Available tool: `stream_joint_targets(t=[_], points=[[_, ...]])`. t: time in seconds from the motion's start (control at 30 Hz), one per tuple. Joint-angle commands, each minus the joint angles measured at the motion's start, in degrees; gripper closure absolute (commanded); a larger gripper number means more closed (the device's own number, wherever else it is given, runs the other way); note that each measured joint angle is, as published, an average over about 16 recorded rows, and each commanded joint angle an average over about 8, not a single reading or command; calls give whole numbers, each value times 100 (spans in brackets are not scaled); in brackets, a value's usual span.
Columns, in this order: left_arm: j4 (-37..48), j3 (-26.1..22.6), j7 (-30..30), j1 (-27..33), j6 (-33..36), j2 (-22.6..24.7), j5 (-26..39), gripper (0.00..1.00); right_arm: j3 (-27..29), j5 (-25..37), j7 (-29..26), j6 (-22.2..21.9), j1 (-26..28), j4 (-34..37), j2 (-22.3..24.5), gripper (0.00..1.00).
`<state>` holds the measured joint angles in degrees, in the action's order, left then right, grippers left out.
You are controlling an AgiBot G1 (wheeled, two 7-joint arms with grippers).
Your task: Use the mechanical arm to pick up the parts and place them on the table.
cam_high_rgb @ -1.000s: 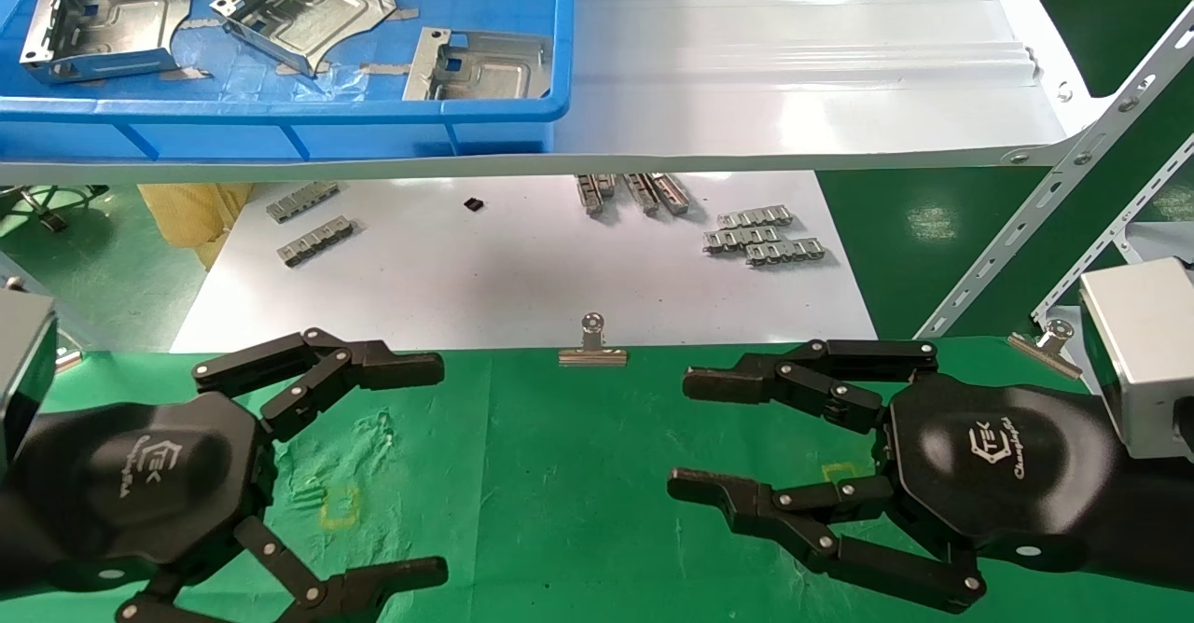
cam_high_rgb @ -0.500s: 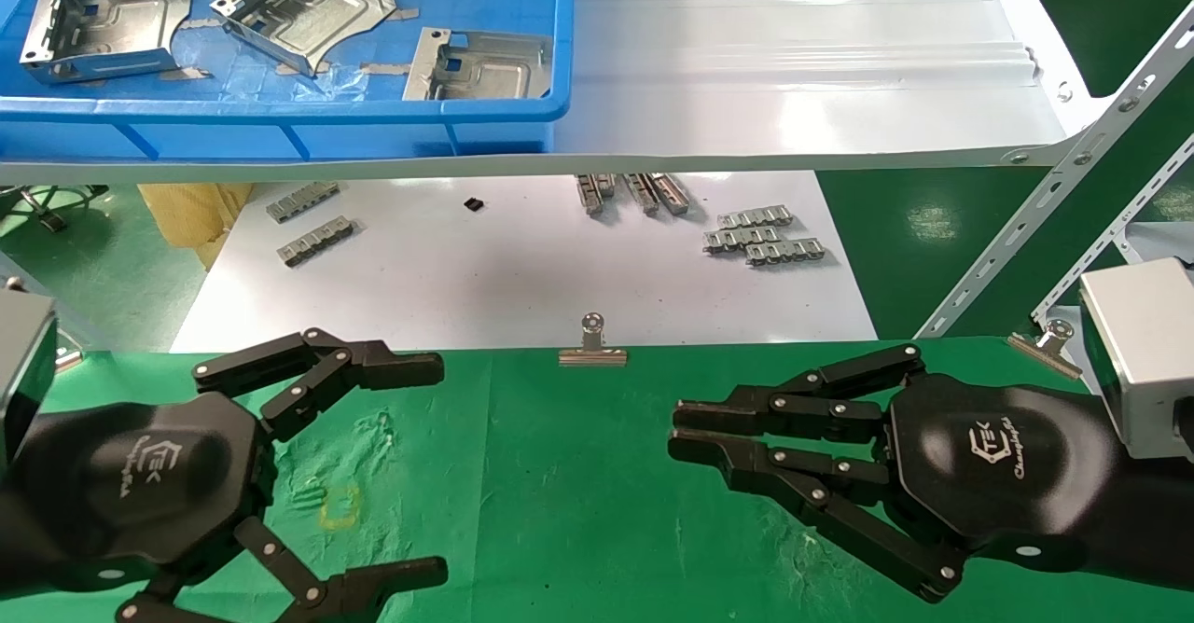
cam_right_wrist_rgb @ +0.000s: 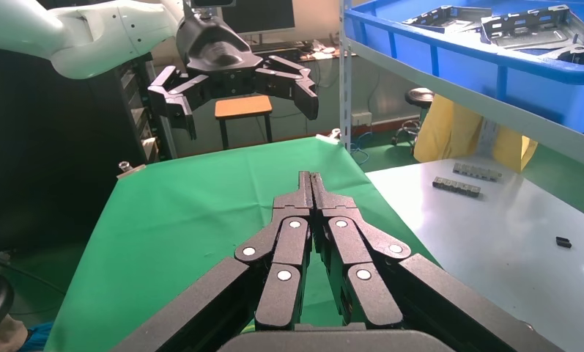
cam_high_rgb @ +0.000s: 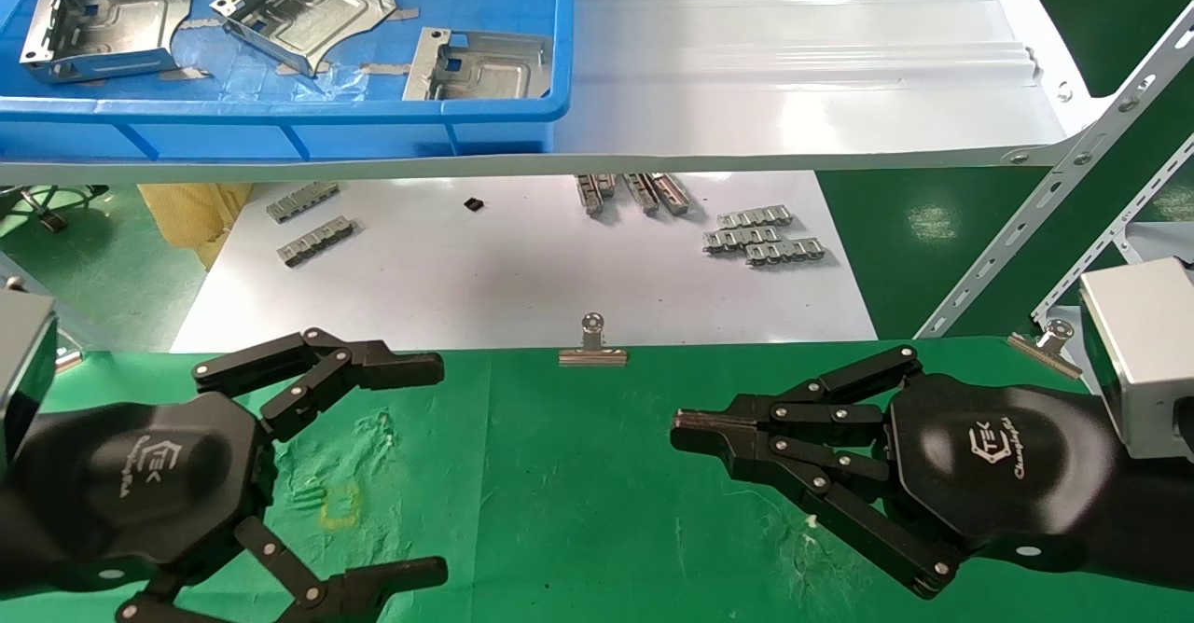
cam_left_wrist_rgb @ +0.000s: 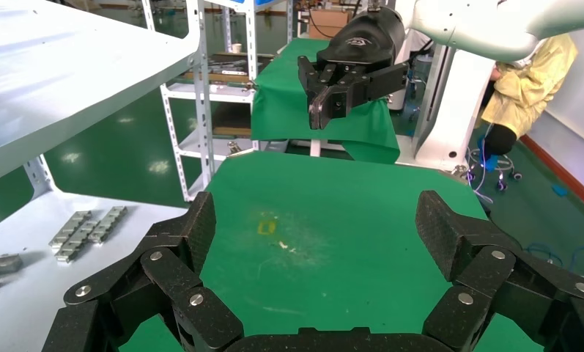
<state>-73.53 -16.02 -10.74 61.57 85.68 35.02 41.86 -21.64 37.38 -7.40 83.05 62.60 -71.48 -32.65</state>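
- The right claw (cam_high_rgb: pixel 686 422), black jointed linkage fingers pressed together on nothing, hovers over the wrinkled green cloth table (cam_high_rgb: pixel 560 502).
- The left claw (cam_high_rgb: pixel 424 464) hangs spread wide above the same table.
- 3 shiny silver stamped sheet-metal brackets (cam_high_rgb: pixel 298 7) lie in the blue plastic bin (cam_high_rgb: pixel 280 129) on the white metal shelf (cam_high_rgb: pixel 793 63).
- Small grey toothed strips (cam_high_rgb: pixel 760 236) sit on the white sheet surface (cam_high_rgb: pixel 513 278).

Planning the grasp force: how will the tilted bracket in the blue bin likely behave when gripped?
The tilted bracket is shiny stamped sheet metal, so probably stiff and fairly light. Its glossy surface may slip between pincer fingers. It leans on one flange in the blue bin, so a nudge could rock it flat.
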Motion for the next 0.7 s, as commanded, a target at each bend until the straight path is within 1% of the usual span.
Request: stream_joint_targets(t=[0.03,0.37,0.4,0.43,0.53,0.63,0.67,0.7], points=[[0,0,0,0,0,0,0,0,0,0,0,0,0,0,0,100],[21,-1,-8,41,-18,19,8,0,0,0,0,0,0,0,0,100],[44,-1,-10,73,-33,37,14,0,0,0,0,0,0,0,0,97],[81,-1,-13,116,-55,60,24,0,0,0,0,0,0,0,0,87],[300,-12,-20,370,-149,170,105,0,0,0,0,0,0,0,0,50],[691,-40,19,855,-243,347,275,0,0,0,0,0,0,0,0,12],[861,-60,51,1073,-282,421,368,0,0,0,0,0,0,0,0,3],[1046,-87,86,1309,-317,504,474,0,0,0,0,0,0,0,0,0]])
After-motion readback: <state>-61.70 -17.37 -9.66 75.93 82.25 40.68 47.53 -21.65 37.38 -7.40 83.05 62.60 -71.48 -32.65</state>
